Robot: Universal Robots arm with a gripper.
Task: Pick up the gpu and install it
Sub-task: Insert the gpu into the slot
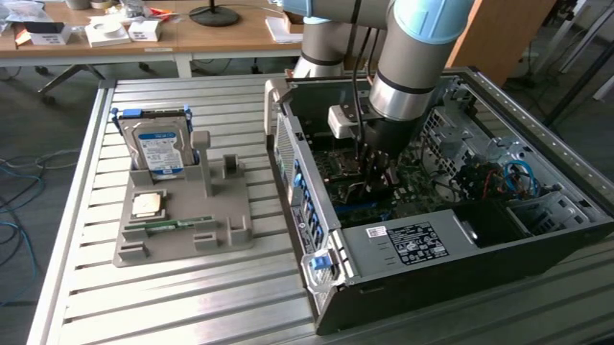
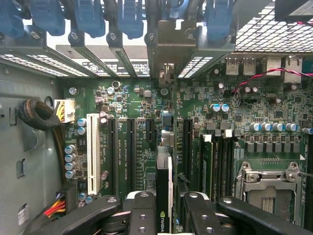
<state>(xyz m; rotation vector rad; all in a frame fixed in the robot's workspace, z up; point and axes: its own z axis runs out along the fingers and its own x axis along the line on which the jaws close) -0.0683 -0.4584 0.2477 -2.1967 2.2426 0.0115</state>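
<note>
My gripper (image 1: 376,171) reaches down inside the open computer case (image 1: 422,248), just above the green motherboard (image 2: 132,105). It is shut on the gpu (image 2: 164,191), a thin dark card seen edge-on between the two black fingers (image 2: 139,213), with a small logo near the grip. The card stands upright over the motherboard, in line with the row of black expansion slots (image 2: 132,154) and pointing toward the rear bracket openings (image 2: 166,54). Whether its edge touches a slot I cannot tell. In the exterior view the arm hides most of the card.
On the slatted metal table (image 1: 192,302), at the exterior view's left, a grey fixture (image 1: 182,215) holds a silver hard drive (image 1: 158,147), a processor (image 1: 147,205) and a memory stick (image 1: 172,225). Inside the case are blue cables (image 1: 518,176), a white slot (image 2: 91,152) and the processor socket (image 2: 269,183).
</note>
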